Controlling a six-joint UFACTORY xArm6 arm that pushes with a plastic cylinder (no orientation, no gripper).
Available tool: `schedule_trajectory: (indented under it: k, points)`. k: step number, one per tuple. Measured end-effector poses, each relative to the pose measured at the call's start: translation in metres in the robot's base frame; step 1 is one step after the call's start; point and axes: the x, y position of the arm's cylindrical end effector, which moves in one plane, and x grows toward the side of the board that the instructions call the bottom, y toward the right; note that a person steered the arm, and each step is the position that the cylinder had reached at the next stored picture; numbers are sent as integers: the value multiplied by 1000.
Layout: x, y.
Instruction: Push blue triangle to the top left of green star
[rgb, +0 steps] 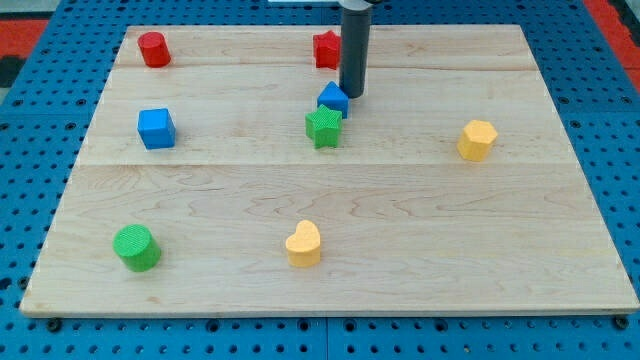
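Robot body showing is just one straight rod, dark grey to near black, round in section, smooth, with a faint lighter sheen down one side. A slightly wider light grey collar caps it at the frame's upper edge. My tip (351, 95) ends blunt and flat, same dark colour.

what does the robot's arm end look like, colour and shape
Only the end of the arm shows: a straight, smooth, dark grey rod, round like a cylinder, entering from the view's top. No cables, markings or gripper are visible. My tip is a plain blunt end, just to the view's right of the blue triangle.
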Motion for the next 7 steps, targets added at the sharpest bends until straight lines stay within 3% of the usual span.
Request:
schedule_trajectory:
  k: [1, 2, 4, 5, 7]
  points:
    - [37, -23]
    - [23, -50]
    - [22, -285]
    - [67, -305]
    - [86, -160]
